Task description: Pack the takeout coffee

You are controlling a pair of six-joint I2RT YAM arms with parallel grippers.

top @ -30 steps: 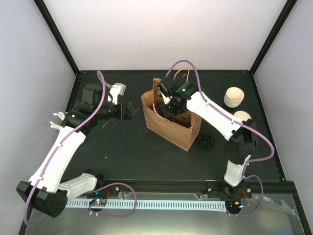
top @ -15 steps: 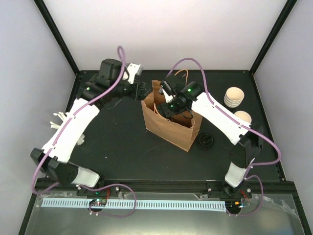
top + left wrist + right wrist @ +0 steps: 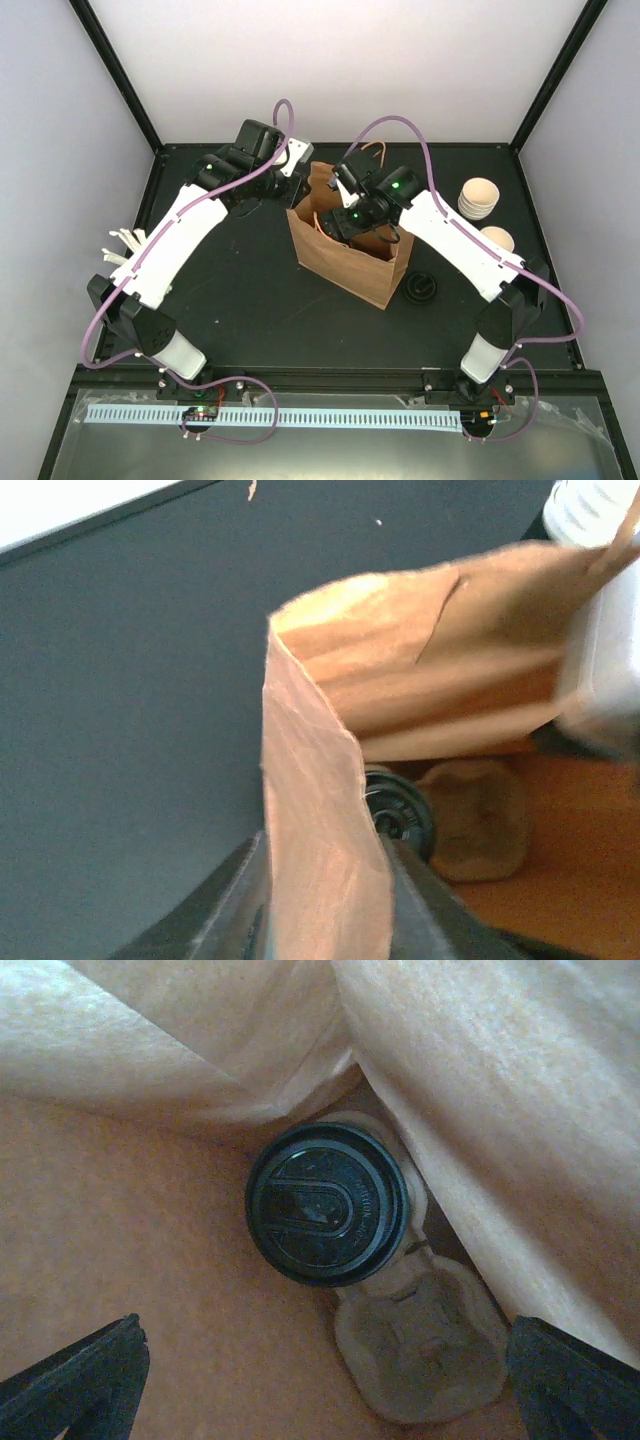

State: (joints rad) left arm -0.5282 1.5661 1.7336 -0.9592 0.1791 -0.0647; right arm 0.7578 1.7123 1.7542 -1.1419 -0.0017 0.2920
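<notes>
1. One brown paper bag (image 3: pixel 345 255) stands mid-bench (image 3: pixel 230 290), nearer the far edge. The takeout coffee (image 3: pixel 327 1203), a cup showing only its ribbed black plastic lid (image 3: pixel 398 815), sits on the bag's floor in a grey-brown moulded pulp carrier (image 3: pixel 420 1345), tight against a fold of the wall.
2. The right gripper (image 3: pixel 325 1345) hangs inside the bag above the lid, fingers spread wide, holding nothing.
3. The left gripper (image 3: pixel 320 865) straddles the bag's left rim with paper between its fingers. Whether it already pinches, I cannot tell.
4. The cup is probably light, with thin walls that crush easily.
5. The press-fit lid could pop off, so the cup body below it is the safer hold.
6. The bag paper is limp and tears if tugged.
</notes>
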